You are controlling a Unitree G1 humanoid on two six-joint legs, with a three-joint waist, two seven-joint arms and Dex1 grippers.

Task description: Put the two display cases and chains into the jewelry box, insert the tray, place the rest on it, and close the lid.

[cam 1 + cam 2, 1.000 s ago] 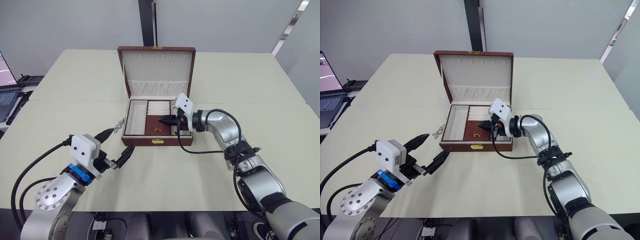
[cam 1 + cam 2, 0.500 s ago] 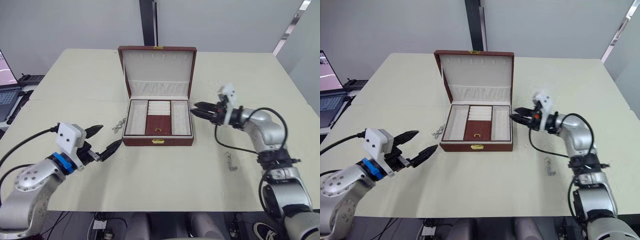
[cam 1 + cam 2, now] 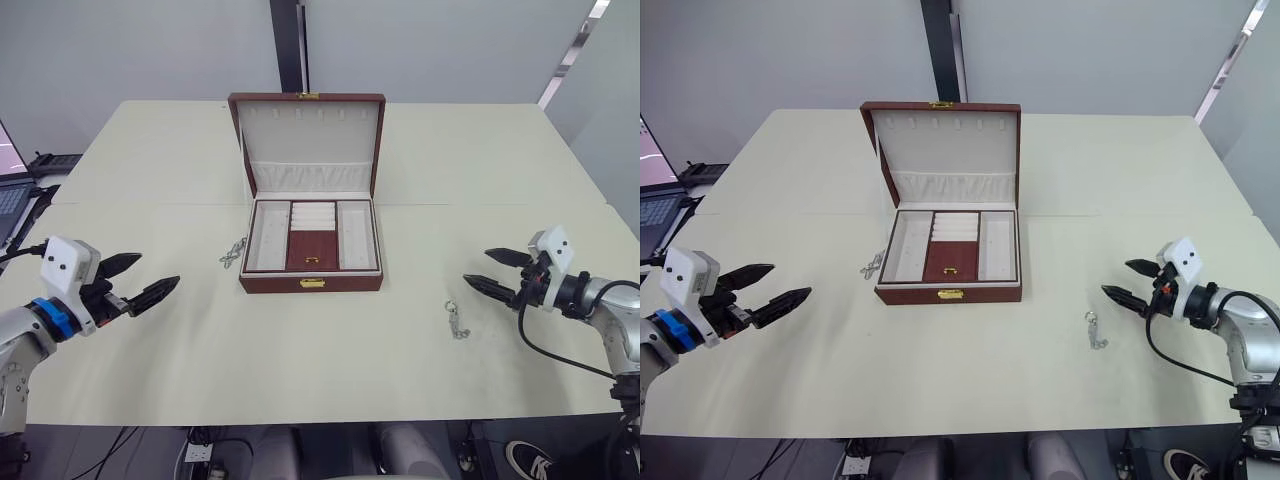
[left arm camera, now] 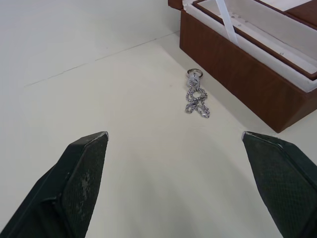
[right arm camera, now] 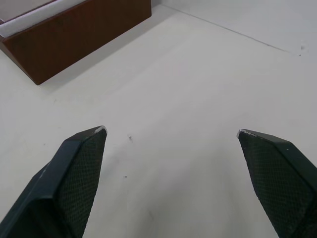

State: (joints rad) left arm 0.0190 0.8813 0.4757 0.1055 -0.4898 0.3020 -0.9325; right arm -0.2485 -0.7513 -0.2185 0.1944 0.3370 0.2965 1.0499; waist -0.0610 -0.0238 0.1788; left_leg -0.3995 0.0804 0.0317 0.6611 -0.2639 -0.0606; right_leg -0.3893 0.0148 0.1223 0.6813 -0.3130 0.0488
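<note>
Left eye view: the box (image 3: 310, 283) stands open in the middle of the table (image 3: 150, 150), its lid (image 3: 308, 143) upright behind it and the tray (image 3: 312, 236) seated inside. The right gripper (image 3: 500, 272), which a second ago reached into the tray, has pulled back and now hangs well to the right of the box, its fingers spread wide and holding nothing. The left gripper (image 3: 137, 279) has likewise drawn away, well to the left of the box, fingers wide apart and empty. One chain (image 3: 457, 321) lies on the table right of the box, between it and the right gripper; another chain (image 3: 233, 252) lies just beside the box's left wall. I judge the tray insertion done, with loose chains left to place on it and the lid yet to close.

Right eye view: the same layout; the tray's brown flap (image 3: 946, 262) with its gold knob sits in the middle of the box. The display cases are hidden, presumably beneath the tray.

Left wrist view: the two fingers (image 4: 81, 171) stand far apart with bare table between them; the chain by the box's left wall lies ahead, near the box.

Right wrist view: fingers (image 5: 74, 168) wide apart over bare table, a corner of the box beyond.
</note>
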